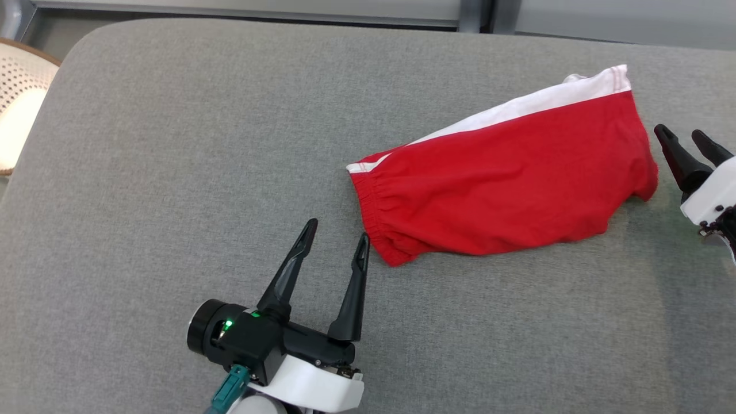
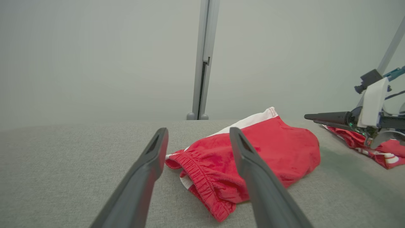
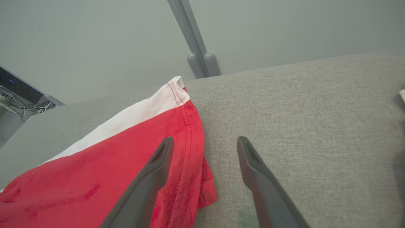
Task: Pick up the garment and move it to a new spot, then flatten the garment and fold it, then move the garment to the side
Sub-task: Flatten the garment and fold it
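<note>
Red garment (image 1: 506, 178) between left end effector (image 1: 338, 229) and right end effector (image 1: 679, 131), both gaping, empty

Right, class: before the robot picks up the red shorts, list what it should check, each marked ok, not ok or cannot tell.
1. Left gripper open: ok.
2. Right gripper open: ok.
3. Both grippers near the ends of the shorts: ok.
4. Shorts lying smooth: not ok, waistband rumpled.
5. Bare grey cushion free for a new spot: ok.
6. Either gripper touching the shorts: cannot tell.
</note>
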Robot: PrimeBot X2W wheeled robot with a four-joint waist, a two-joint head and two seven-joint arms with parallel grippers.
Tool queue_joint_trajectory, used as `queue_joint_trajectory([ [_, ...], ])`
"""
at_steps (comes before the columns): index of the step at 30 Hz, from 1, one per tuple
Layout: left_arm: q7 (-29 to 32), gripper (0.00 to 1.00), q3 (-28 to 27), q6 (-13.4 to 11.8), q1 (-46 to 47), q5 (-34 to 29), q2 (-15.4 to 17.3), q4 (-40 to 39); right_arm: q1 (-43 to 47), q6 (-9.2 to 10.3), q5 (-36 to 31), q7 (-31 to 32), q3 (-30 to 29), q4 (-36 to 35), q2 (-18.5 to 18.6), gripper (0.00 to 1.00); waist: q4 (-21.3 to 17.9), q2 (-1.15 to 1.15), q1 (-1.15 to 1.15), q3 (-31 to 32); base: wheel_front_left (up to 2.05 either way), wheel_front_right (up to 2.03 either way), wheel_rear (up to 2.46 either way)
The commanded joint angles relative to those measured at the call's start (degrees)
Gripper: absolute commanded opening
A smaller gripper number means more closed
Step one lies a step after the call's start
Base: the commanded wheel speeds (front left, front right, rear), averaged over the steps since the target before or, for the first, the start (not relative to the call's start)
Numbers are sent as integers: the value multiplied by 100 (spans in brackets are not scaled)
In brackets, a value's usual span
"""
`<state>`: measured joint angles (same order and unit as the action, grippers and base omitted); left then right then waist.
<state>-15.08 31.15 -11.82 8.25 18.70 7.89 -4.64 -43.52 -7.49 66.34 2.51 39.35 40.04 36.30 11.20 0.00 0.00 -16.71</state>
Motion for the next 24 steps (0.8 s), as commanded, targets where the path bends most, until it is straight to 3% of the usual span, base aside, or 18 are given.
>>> queue_joint_trajectory([
  [1, -7, 100, -35, 151, 93, -81, -102, 58, -234, 0, -2, 243, 34, 302, -122, 100, 277, 0, 0, -284, 0, 0, 0],
  [8, -7, 100, -113, 518, 211, -191, -310, 229, -691, 0, -112, 688, 204, 1047, -299, 100, 462, 0, 0, -531, 0, 0, 0],
  [9, -7, 100, -131, 555, 213, -212, -332, 250, -728, 0, -117, 764, 260, 1132, -331, 83, 476, 0, 0, -552, 0, 0, 0],
  [10, -7, 100, -155, 591, 226, -229, -356, 271, -740, 0, -98, 842, 306, 1199, -391, 83, 484, 0, 0, -565, 0, 0, 0],
  [12, -7, 100, -218, 648, 255, -270, -388, 307, -707, 0, -22, 870, 347, 1259, -499, 0, 475, 0, 0, -581, 0, 0, 0],
  [17, -7, 100, -370, 746, 256, -366, -430, 367, -611, 0, 102, 777, 451, 1128, -563, 0, 277, 0, 0, -521, 0, 0, 0],
  [24, -7, 100, -539, 877, 168, -489, -451, 425, -498, 1, 274, 350, 519, 704, -367, 0, -273, 0, 0, -323, 0, 0, 0],
])
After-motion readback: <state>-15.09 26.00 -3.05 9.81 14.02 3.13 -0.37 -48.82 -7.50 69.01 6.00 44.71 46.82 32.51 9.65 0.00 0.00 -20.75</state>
